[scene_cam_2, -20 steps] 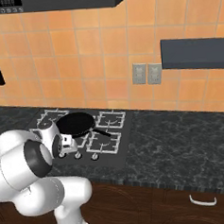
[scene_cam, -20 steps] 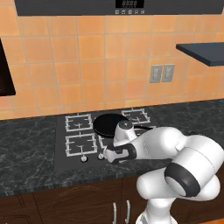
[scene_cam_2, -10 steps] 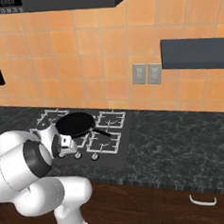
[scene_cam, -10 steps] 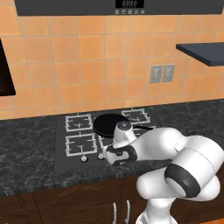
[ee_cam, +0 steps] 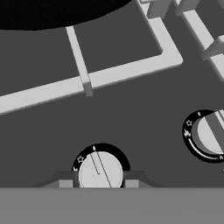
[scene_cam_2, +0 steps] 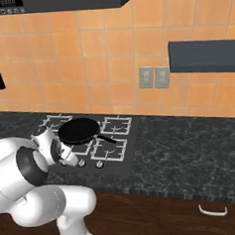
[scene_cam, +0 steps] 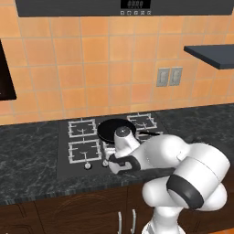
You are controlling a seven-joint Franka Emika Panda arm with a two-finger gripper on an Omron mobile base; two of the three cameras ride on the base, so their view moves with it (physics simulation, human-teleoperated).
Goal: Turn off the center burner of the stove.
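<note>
1. Two finger tips of my gripper (ee_cam: 99, 183) sit at 9 and 3 o'clock of a round silver knob (ee_cam: 100, 171), one on each side, right against its rim; they look closed onto it, though the pads are mostly cut off at the bottom edge
2. The knob's pointer line runs toward 11 o'clock, with a star mark on the dark ring near it
3. A second knob (ee_cam: 209, 134) lies at 2 o'clock from mine, well apart, with bare black cooktop between the two
4. At 12 o'clock from my knob, the pale front bar of the center burner (ee_cam: 87, 81) crosses the view; the frying pan (ee_cam: 48, 11) rests on that grate
5. From the left base view, the stove (scene_cam: 68, 167) lies in the dark counter (scene_cam: 27, 160), my hand low over its front edge
6. In the right base view, open counter stretches toward 3 o'clock of the stove (scene_cam_2: 123, 161)
</note>
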